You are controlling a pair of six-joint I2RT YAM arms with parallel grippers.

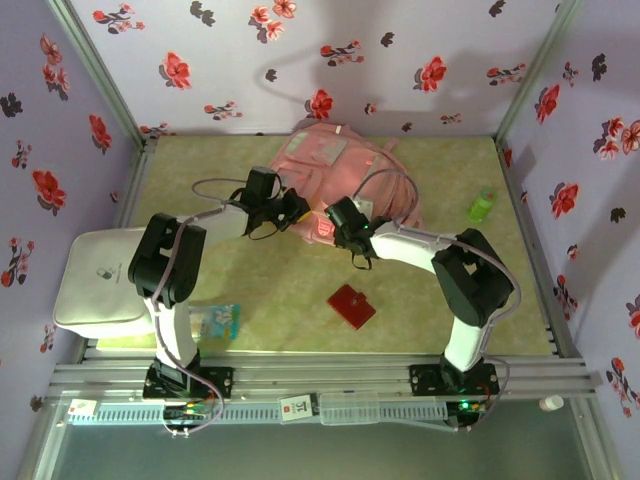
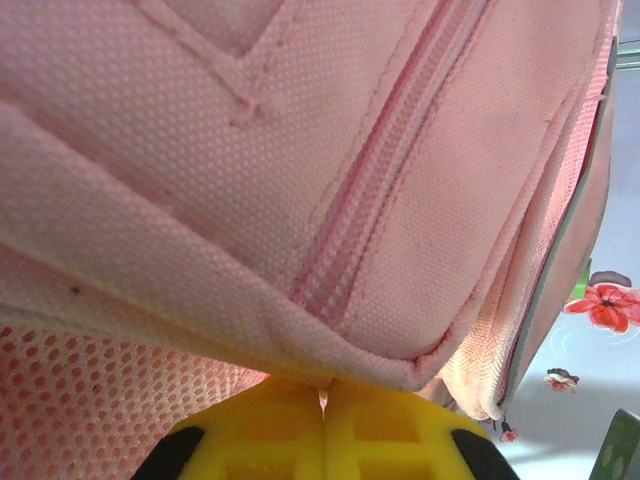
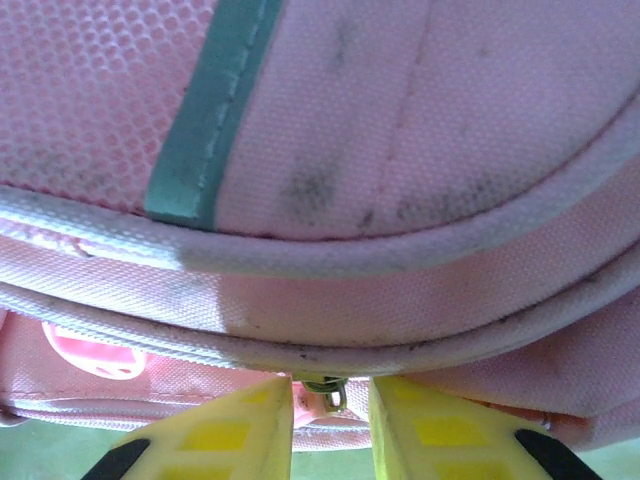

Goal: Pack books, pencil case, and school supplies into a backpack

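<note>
Yellow pads of your left gripper (image 2: 322, 402) sit pressed together under the backpack (image 2: 330, 180) seam, likely steadying the bag; you can't confirm cloth is nipped. Right gripper (image 3: 330, 415): jaws apart, zip pull (image 3: 326, 390) between them, seemingly untouched, placed to work the zipper. Backpack lies mid-table toward the far wall: pale pink weave, grubby smudges, teal trim strip (image 3: 205, 110).

Green bottle (image 1: 483, 205) on mat (image 1: 300, 315), right side; floral walls (image 1: 400, 40) behind.

bright even light; wrist close-ups softly blurred
</note>
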